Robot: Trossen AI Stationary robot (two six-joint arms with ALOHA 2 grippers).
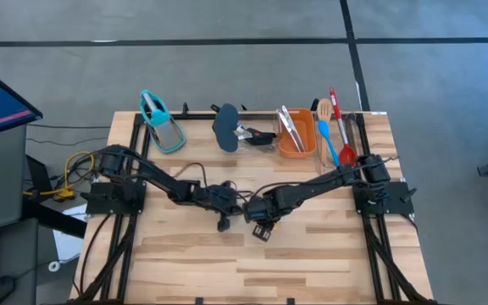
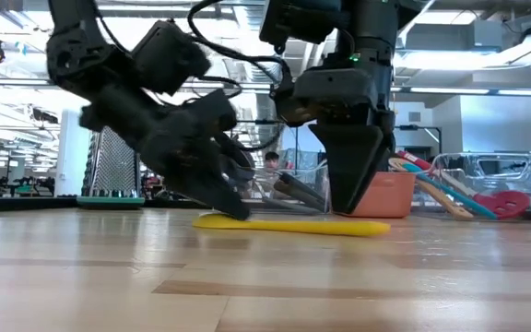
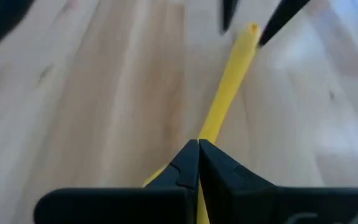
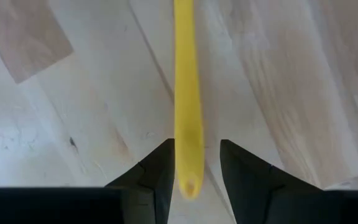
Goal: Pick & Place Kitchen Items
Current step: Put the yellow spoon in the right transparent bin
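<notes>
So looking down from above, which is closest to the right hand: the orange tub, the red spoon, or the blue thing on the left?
From the right hand:
1. Orange tub, back, slightly right.
2. Red spoon, back right corner.
3. Blue thing, back left; nearly ties with the spoon.

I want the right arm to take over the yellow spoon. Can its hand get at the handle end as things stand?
Probably yes. The right hand is open, straddling the yellow spoon at its handle end on the table. The left hand is shut on the other end, close beside it.

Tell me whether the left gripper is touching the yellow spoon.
Touching. In the left wrist view the left gripper has its fingers pinched together right on the yellow spoon, with no gap showing between them.
</notes>
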